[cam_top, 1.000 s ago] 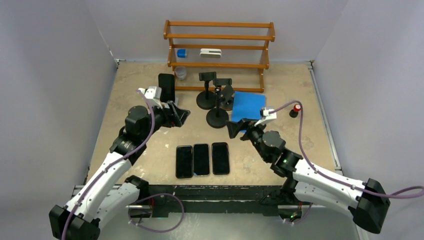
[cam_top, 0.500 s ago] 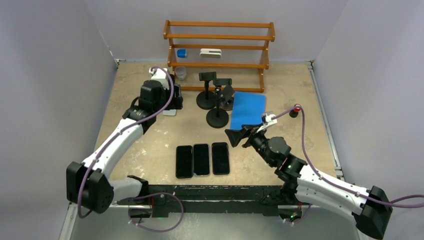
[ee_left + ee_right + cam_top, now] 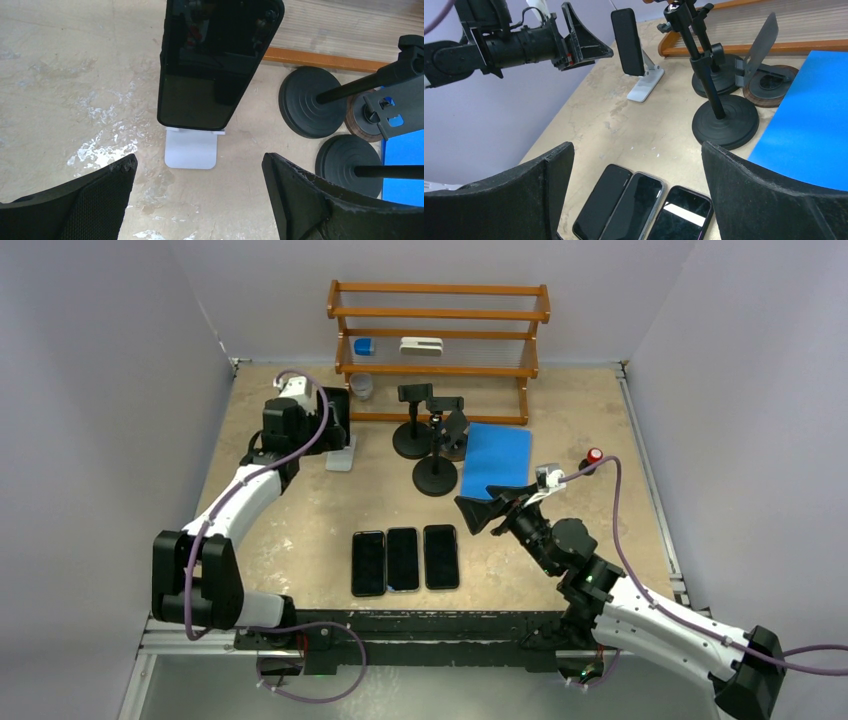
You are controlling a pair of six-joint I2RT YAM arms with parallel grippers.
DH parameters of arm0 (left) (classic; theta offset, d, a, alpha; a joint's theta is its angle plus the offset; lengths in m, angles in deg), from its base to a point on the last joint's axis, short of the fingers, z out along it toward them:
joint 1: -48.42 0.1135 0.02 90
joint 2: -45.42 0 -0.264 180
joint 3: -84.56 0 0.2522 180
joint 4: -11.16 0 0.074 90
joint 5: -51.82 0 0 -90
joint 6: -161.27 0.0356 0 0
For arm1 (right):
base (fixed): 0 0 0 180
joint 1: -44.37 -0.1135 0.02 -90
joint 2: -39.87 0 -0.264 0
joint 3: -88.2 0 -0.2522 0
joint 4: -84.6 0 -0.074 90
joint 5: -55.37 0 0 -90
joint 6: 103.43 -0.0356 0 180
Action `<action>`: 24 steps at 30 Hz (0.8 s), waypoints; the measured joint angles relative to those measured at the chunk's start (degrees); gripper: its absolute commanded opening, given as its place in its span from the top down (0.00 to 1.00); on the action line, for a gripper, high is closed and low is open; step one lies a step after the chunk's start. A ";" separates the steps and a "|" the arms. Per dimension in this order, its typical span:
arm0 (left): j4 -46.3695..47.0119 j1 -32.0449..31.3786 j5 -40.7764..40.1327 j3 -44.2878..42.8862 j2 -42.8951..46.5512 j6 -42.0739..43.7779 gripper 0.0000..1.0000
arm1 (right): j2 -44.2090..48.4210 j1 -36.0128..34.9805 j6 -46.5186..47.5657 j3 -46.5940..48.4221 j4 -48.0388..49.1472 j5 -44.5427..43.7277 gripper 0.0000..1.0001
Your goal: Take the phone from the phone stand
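Phone [image 3: 217, 60], dark-screened, leans upright on white phone stand [image 3: 191, 150], dead ahead of left gripper [image 3: 199, 162], whose jaws are spread wide and touch nothing (stand foot nearest the fingertips). Right gripper [image 3: 638, 150] likewise wide apart, empty; three flat phones [image 3: 639, 210] lie just below it.

In the top view we find the phone [image 3: 215, 60] propped on the phone stand [image 3: 341, 457] at upper left, with the rack [image 3: 438, 315] behind it at the top centre. Right of the phone stand, three pole stands [image 3: 433, 475] cluster in front of the rack with the mat [image 3: 497, 458] on their right. A row of phones [image 3: 403, 558] lies side by side at lower centre.
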 measured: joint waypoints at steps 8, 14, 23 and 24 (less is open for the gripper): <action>8.74 0.35 2.29 2.82 -2.58 -0.81 0.04 | -1.44 0.00 0.02 -0.04 -0.02 0.85 0.02; 13.40 0.35 1.18 3.15 -6.84 -2.14 0.04 | -0.63 0.00 0.02 -0.07 -0.22 0.83 0.02; 20.17 0.35 -0.15 3.85 -10.62 0.46 0.04 | -0.81 0.00 0.07 -0.11 -0.22 0.81 0.02; 21.05 0.35 -0.20 4.20 -10.84 1.07 0.04 | -1.05 0.00 0.09 -0.11 -0.20 0.81 0.02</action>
